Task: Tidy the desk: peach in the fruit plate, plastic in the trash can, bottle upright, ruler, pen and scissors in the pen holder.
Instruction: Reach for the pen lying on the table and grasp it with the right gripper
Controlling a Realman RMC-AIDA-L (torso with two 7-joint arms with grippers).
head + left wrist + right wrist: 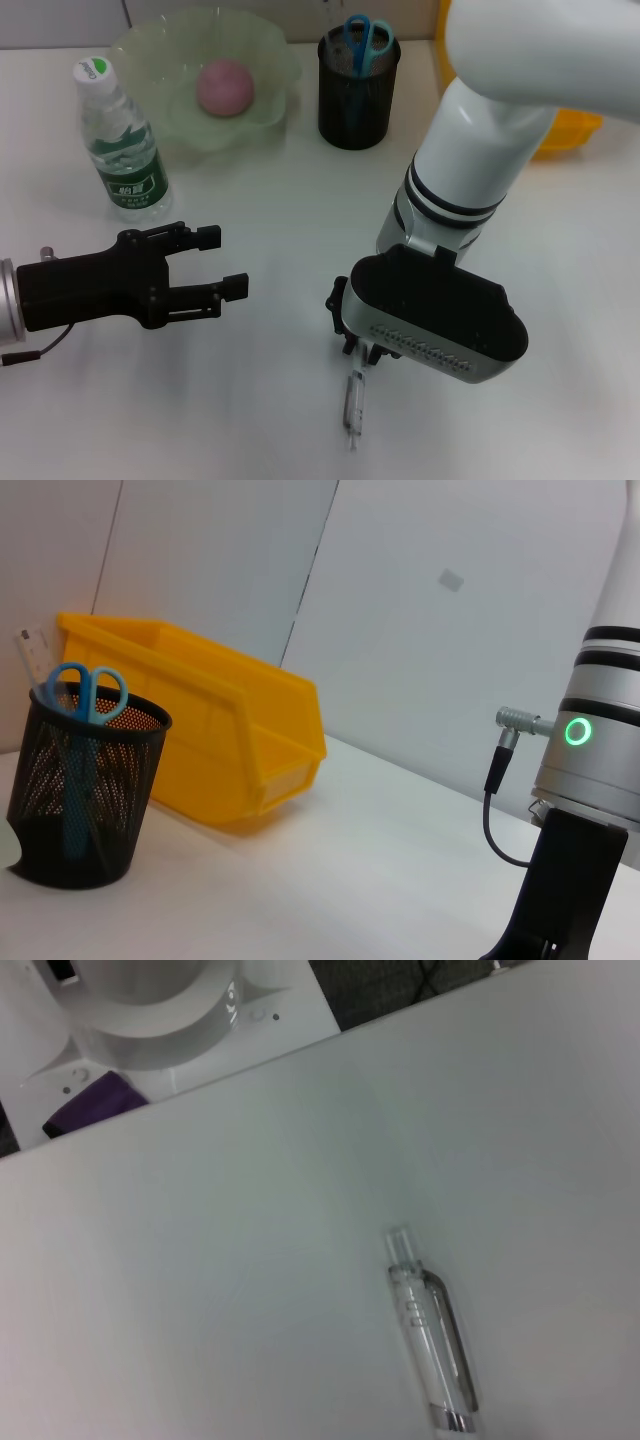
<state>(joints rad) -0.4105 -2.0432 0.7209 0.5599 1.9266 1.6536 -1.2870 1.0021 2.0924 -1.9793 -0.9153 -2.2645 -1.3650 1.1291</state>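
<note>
**A:** Where's the pen (353, 405) sitting?

**B:** It's laid flat on the desk (280, 210), just below the right gripper (362, 352) in the head view. That claw is spread only a little.

**A:** And the other one?

**B:** The left gripper (215, 262) is held open and empty, well apart from the pen. The scissors (368, 42) are seen in the pen holder (357, 105), the peach (225, 87) in the fruit plate (270, 50), the bottle (120, 140) upright.
</note>
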